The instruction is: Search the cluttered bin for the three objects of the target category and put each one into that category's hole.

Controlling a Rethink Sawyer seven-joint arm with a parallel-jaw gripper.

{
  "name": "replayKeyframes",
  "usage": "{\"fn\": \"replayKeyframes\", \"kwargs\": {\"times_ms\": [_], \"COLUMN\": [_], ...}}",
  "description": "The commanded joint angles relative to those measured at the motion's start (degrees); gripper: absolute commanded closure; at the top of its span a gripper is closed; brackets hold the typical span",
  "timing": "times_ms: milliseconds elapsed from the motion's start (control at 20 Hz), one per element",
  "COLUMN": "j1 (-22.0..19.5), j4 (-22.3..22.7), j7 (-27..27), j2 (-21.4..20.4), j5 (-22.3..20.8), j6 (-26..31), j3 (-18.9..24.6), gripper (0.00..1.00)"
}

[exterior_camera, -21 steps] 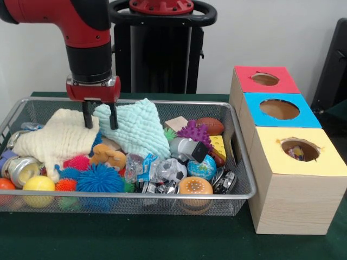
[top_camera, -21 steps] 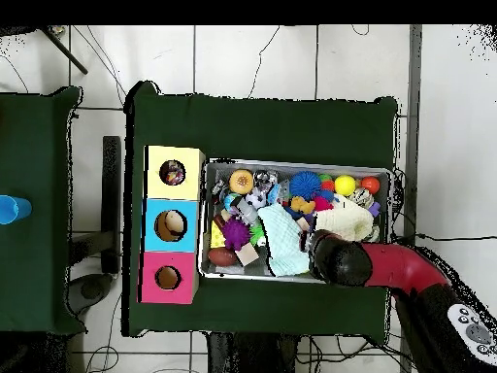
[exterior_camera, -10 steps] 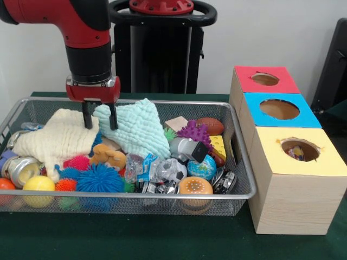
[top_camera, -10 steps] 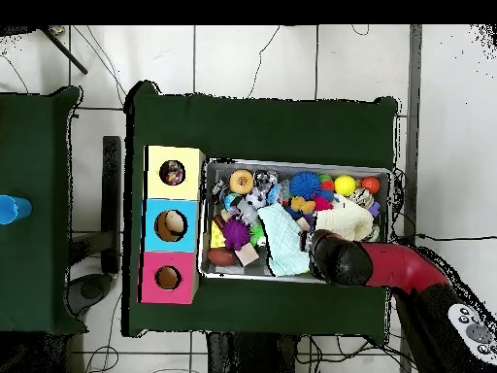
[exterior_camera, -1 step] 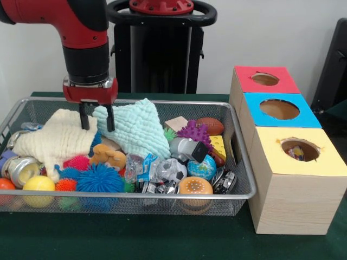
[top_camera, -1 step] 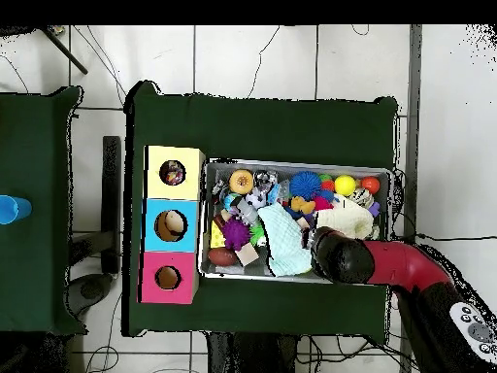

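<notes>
Shifted slightly left since 1 s ago, tool (exterior_camera, -1 step: 96,117) has fingers apart, straddling the seam between cream cloth (exterior_camera, -1 step: 51,142) and mint cloth (exterior_camera, -1 step: 134,127), gripping nothing. Cloths blanket toys in wire bin (exterior_camera, -1 step: 238,162). Target category unclear; 3 holes: red box (exterior_camera, -1 step: 265,79), blue, yellow.

mint cloth (exterior_camera, -1 step: 135,130), cream cloth (exterior_camera, -1 step: 54,141)

front close, overhead high, bin (exterior_camera, -1 step: 238,179) shared

No legible text, labels or numbers anywhere on bin, toys or boxes
</notes>
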Motion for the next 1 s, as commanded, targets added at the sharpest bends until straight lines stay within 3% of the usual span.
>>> {"fn": "replayKeyframes", "kwargs": {"times_ms": [50, 450, 900, 950, 1000], "j1": [-1.42, -3.05, -3.93, -4.03, -4.21], "j4": [-4.93, -6.55, -5.45, -5.19, -5.08], "j7": [-10.53, -13.69, -13.91, -13.79, -13.92], "j2": [0.30, 0.50, 0.10, 0.02, 0.08], "j5": [-3.45, -4.31, -4.51, -4.53, -4.56], "j6": [5.16, 6.99, 6.66, 6.60, 6.43], "j3": [3.86, 4.32, 5.63, 5.77, 5.97], "gripper": [0.00, 0.00, 0.00, 1.00, 1.00]}}
